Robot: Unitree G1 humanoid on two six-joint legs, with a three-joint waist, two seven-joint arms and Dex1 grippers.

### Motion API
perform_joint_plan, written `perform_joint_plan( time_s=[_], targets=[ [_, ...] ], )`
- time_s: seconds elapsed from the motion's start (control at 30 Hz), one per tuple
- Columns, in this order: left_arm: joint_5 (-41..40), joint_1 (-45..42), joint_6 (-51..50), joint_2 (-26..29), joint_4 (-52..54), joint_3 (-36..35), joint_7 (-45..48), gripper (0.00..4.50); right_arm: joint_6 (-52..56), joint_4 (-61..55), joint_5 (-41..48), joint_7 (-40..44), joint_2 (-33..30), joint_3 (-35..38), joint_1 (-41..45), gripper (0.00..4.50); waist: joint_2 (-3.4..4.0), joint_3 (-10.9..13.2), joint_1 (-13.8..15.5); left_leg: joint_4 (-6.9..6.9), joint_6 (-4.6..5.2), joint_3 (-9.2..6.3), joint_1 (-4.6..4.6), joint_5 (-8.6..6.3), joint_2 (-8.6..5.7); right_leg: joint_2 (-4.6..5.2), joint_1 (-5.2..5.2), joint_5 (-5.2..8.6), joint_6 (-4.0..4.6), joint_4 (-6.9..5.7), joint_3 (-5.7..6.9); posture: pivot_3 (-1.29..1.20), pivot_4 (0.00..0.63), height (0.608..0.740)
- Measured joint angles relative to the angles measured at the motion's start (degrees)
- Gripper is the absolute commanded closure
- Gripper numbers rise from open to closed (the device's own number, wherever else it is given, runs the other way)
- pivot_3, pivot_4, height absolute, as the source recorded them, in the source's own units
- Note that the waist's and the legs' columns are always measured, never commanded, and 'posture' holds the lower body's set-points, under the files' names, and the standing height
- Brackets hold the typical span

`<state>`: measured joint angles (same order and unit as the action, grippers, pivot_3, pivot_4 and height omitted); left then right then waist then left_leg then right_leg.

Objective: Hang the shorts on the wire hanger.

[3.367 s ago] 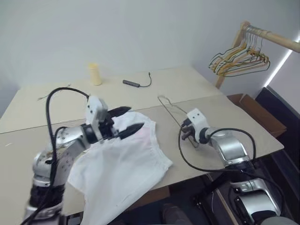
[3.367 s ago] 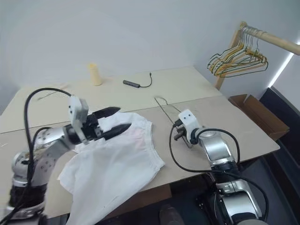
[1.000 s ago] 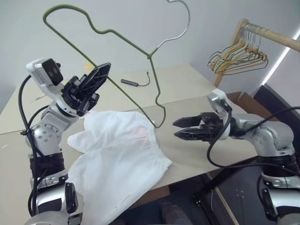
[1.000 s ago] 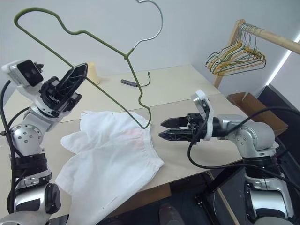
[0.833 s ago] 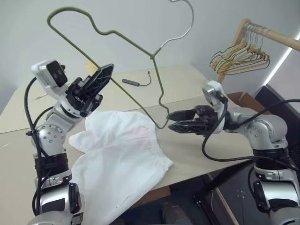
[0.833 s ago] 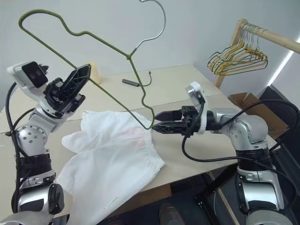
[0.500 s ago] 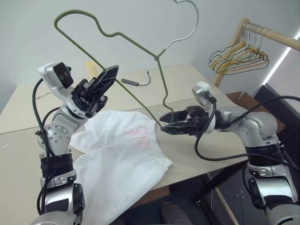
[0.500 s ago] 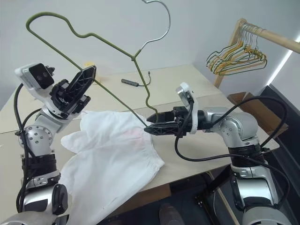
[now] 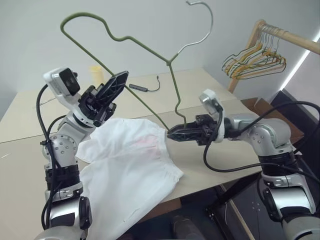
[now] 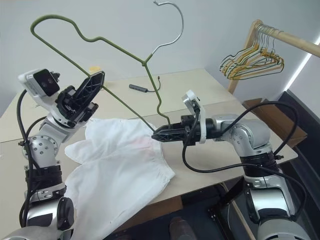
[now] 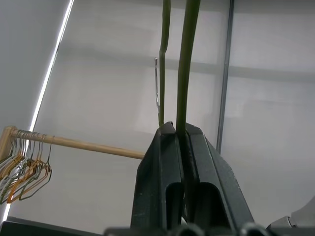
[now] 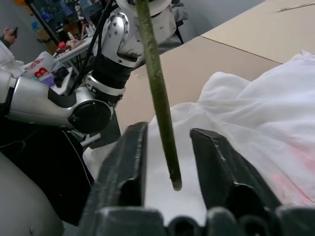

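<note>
The wire hanger (image 9: 173, 80), thin and olive green, is held high over the table with its hook up. My left gripper (image 9: 120, 77) is shut on its long bar, and the left wrist view shows the wire (image 11: 189, 59) pinched between the fingers. My right gripper (image 9: 170, 134) reaches in level at the hanger's lowest corner. In the right wrist view its fingers stand a little apart on either side of the wire (image 12: 157, 98), with a gap on each side. The white shorts (image 9: 130, 165) lie spread on the table below, one end hanging over the front edge.
A wooden clothes rail (image 9: 290, 37) with a bunch of orange, yellow and dark hangers (image 9: 255, 60) stands at the back right. On the beige table (image 9: 210, 85) are a yellow cylinder (image 9: 96, 75) and a dark cable (image 9: 142, 87). A cardboard box (image 9: 260, 105) sits beyond the right edge.
My right gripper has moved left to the hanger's lowest corner, and its wide-open fingers have narrowed around the wire. The left gripper still holds the hanger up.
</note>
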<state>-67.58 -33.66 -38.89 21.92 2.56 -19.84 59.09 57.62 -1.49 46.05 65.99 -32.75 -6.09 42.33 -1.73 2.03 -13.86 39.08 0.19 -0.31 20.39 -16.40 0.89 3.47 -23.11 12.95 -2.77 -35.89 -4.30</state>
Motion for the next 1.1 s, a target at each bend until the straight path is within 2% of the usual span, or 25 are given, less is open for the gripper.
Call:
perform_joint_plan(
  time_s=[0.07,0.2,0.4,0.53,0.67,0.83,1.0,1.1],
  targets=[
    [0.2,0.1,0.1,0.0,-0.1,-0.2,-0.4,4.50,0.0,0.0,0.1,0.1,0.2,0.0,0.0,4.47,0.00,0.0,0.0,0.00,0.00,0.00,0.00,0.00,0.00,0.00,0.00,0.00,0.00,0.00,0.00,-0.23,0.000,0.740],
    [0.5,0.3,0.8,0.0,-0.4,-0.4,-0.6,4.50,0.1,-0.1,0.2,-0.1,0.5,0.0,0.1,4.47,0.00,0.0,0.0,0.00,0.00,0.00,0.01,0.00,-0.01,0.01,0.00,0.00,0.00,0.01,0.00,-0.23,0.000,0.740],
    [6.5,2.1,2.7,1.5,-0.3,2.7,-0.2,2.88,0.9,0.5,0.5,-2.4,0.9,1.1,0.0,4.50,0.01,0.0,0.0,0.00,0.00,0.00,0.00,0.00,-0.02,0.01,0.00,0.00,0.00,0.00,0.00,-0.24,0.000,0.740],
    [17.4,6.5,3.6,6.3,-0.2,11.1,-0.1,1.42,4.0,0.8,2.6,-6.8,0.3,7.1,-0.8,4.50,0.04,0.0,0.0,-0.01,0.00,0.00,0.02,0.00,-0.03,0.00,-0.02,0.00,0.01,0.01,-0.01,-0.24,0.000,0.740],
    [27.6,9.4,5.7,10.9,-0.1,17.9,0.0,0.13,9.2,-1.1,4.6,-9.6,-3.6,10.2,-4.7,4.50,0.06,0.0,0.2,-0.08,0.00,0.02,0.03,0.00,-0.02,0.00,-0.03,0.01,0.01,0.07,0.01,-0.24,0.000,0.740],
    [39.0,13.4,11.8,16.6,0.8,22.2,0.2,0.03,19.9,-2.9,8.4,-12.0,-10.8,14.2,-12.6,4.50,0.13,0.1,0.4,-0.10,0.01,0.19,0.04,0.00,-0.01,0.00,-0.05,0.03,0.00,0.10,-0.01,-0.24,0.000,0.740],
    [42.0,17.1,15.7,22.7,5.6,22.5,4.9,0.03,29.9,-4.7,10.9,-13.1,-17.3,15.2,-20.7,4.50,0.16,0.1,0.4,-0.12,0.01,0.34,-0.01,-0.01,0.04,-0.01,-0.03,0.27,-0.36,0.09,-0.08,-0.23,0.000,0.740],
    [45.1,19.2,18.4,26.1,6.8,23.0,6.9,0.03,32.5,-4.1,12.5,-9.1,-22.8,14.8,-26.2,4.50,0.31,0.3,0.6,-0.11,0.01,0.47,-0.08,-0.01,0.02,-0.01,0.02,0.31,-0.43,0.10,-0.13,-0.23,0.000,0.740]
  ],
)
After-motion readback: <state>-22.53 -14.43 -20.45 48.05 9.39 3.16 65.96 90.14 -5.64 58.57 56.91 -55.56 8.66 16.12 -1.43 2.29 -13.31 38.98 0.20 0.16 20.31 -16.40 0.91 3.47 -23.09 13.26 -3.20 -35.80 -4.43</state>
